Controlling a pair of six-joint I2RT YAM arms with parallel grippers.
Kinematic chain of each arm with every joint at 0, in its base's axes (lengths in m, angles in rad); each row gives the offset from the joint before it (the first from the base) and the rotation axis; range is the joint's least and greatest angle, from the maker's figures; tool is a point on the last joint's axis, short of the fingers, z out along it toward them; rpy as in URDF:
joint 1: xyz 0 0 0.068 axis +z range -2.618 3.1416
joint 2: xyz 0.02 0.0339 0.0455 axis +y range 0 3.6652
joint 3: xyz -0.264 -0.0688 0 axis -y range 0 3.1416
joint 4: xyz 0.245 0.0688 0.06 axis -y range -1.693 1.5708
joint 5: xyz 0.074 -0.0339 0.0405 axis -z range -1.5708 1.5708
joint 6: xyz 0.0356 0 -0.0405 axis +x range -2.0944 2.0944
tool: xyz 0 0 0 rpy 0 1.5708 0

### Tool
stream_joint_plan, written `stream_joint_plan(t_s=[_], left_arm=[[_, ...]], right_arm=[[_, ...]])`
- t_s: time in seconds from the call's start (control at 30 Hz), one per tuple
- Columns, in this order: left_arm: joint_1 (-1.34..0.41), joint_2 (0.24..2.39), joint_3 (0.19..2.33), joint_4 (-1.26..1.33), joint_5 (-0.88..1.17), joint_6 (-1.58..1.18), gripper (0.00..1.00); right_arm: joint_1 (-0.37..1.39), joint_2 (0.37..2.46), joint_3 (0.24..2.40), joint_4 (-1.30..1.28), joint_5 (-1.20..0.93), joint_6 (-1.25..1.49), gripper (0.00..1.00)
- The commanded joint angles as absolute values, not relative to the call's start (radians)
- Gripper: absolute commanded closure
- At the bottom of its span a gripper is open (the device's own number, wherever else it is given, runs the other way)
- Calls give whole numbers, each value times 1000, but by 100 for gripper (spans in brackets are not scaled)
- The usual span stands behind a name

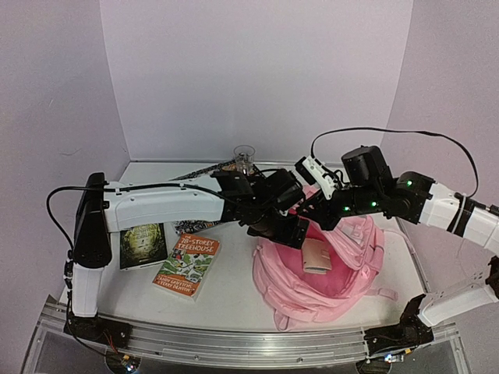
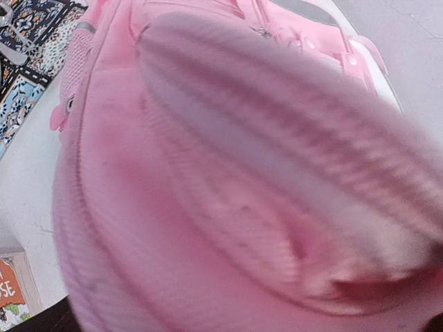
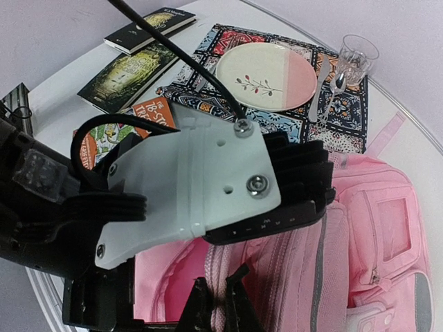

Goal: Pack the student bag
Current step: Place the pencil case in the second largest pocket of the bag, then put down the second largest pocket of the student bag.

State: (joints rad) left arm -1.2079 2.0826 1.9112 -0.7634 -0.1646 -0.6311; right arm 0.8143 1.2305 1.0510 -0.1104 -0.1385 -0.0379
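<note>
Top external view: the student bag [image 1: 355,261] lies mouth-open on the table [image 1: 234,300], right of centre, and both arms meet over its far-left rim. The left claw [image 1: 296,231] is pressed right against the pink fabric. Its wrist camera sees mostly cloth, so I can't tell whether it's clenched. From the right wrist, the right claw [image 3: 221,309] has its fingers pinched on a fold of the bag's rim.

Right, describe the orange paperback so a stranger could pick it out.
Start at the big soft pink fabric backpack. Books lie left of it. Yours is the orange paperback titled Treehouse, nearest the backpack; the dark green book beside it is the wrong one.
</note>
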Motion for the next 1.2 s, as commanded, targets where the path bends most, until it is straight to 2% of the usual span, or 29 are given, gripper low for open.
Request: stream_joint_plan(t_s=[0.0, 0.27, 0.47, 0.6, 0.67, 0.93, 1.0, 1.17], left_arm=[[-1197, 1966, 1806, -722, -200, -729, 6], [-1066, 1757, 1453, -534, -36, -850, 13], [-994, 1704, 1349, -417, 85, -837, 13], [-963, 1758, 1373, -397, 126, -797, 14], [-951, 1799, 1405, -395, 142, -772, 14], [-853, 1891, 1491, -395, 204, -699, 13], [-840, 1919, 1517, -393, 220, -690, 13], [-821, 2006, 1631, -389, 277, -685, 15]], right_arm=[[821, 1211, 1064, 77, -135, -9, 100], [821, 1226, 1009, 72, -154, -8, 100], [820, 1259, 917, 52, -271, 54, 99], [821, 1307, 888, 13, -324, 133, 86], [820, 1309, 875, 2, -305, 182, 76], [813, 1242, 867, -60, -111, 308, 41], [806, 1231, 859, -65, -57, 340, 37], [784, 1244, 865, -59, 45, 374, 35]])
